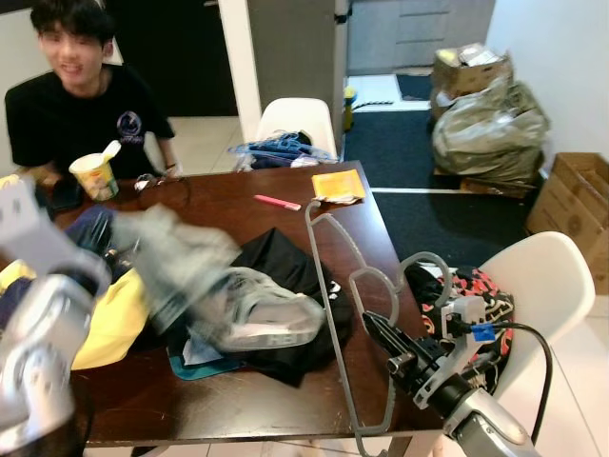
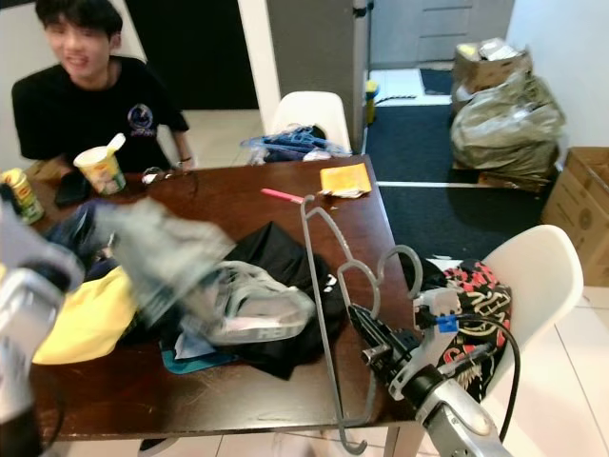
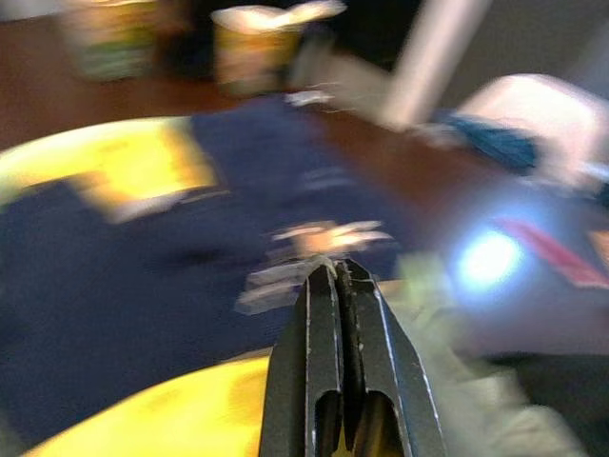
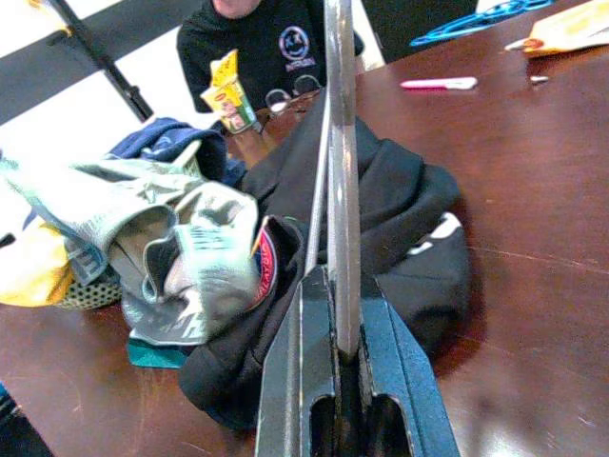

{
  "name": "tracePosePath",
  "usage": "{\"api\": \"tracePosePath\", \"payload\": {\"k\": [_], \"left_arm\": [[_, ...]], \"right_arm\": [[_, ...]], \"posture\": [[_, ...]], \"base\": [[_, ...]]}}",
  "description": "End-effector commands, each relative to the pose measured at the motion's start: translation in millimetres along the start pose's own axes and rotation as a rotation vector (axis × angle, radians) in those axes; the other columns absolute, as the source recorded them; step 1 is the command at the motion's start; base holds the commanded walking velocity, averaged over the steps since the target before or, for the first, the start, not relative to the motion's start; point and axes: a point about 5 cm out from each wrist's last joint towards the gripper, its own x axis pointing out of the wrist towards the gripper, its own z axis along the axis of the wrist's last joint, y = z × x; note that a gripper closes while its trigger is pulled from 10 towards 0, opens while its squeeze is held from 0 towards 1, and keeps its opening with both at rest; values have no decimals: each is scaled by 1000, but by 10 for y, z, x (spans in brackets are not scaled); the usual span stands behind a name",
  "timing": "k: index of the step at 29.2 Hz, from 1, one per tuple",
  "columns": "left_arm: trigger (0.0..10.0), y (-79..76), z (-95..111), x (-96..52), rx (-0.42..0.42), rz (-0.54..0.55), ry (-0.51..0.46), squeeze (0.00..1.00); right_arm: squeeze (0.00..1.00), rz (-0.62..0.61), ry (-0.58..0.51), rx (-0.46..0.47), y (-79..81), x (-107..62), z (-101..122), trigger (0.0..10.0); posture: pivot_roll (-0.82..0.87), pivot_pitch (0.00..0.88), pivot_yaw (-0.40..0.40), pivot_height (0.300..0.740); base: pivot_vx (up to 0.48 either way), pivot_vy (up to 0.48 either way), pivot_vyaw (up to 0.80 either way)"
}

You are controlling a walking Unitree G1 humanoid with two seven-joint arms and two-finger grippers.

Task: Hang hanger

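From the left eye view I have the grey plastic hanger [image 1: 328,286] pinched in my right gripper [image 1: 381,335] at about four o'clock of the frame, its long bar running up toward twelve over the dark wooden table [image 1: 285,400] and its hook curling out toward the white chair [image 1: 557,281] at three. My left arm is a blur at nine o'clock, dragging a pale grey garment [image 1: 181,257] up off the clothes pile, with a black garment [image 1: 285,262] beneath and a person [image 1: 81,86] seated at eleven. The right eye view gives the same layout, the hanger's lower corner dipping past the table edge at six. In the left wrist view the left gripper [image 3: 335,276] has its fingers pressed together, some pale cloth smeared around the tip; I can't be sure it actually has the fabric. In the right wrist view the fingers are clamped narrow on the hanger bar, which stands straight up at twelve. To do this well I'd hold the hanger steady and bring the garment's neck opening slowly over one shoulder.
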Motion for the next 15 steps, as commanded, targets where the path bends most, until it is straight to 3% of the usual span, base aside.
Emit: {"api": "tracePosePath", "payload": {"k": [1,2,3,4,7,8,9,10,15], "left_arm": [[0,134,48,-20,51,73,-34,0],[0,134,48,-20,51,73,-34,0],[0,266,29,-23,90,134,-29,0],[0,266,29,-23,90,134,-29,0],[0,518,23,-15,165,240,-23,0],[2745,549,37,-13,177,254,-26,0],[3804,564,49,-11,182,260,-29,0],[10000,573,61,-13,197,264,-33,0],[10000,545,125,-3,227,257,-64,12]], "right_arm": [[0,-1,25,22,-7,2,-60,10000],[0,-1,25,22,-7,2,-60,10000],[0,-1,25,22,-9,2,-54,10000],[0,-1,25,22,-9,2,-54,10000],[0,0,25,22,-11,1,-42,10000],[0,-2,25,20,-13,-2,-39,10000],[0,-3,24,20,-14,-4,-36,10000],[0,-4,24,19,-15,-6,-34,10000],[0,-5,24,18,-27,-10,-34,10000]], "posture": [[8,0,50,740],[8,0,50,740],[4,0,48,740],[4,0,48,740],[-3,0,50,740],[-3,0,50,740],[-3,0,50,740],[-3,0,50,740],[-11,0,55,740]], "base": [[0,0,0],[0,0,0],[0,0,0],[0,0,0],[0,0,0],[0,0,0],[0,0,0],[0,0,0],[0,0,0]]}}
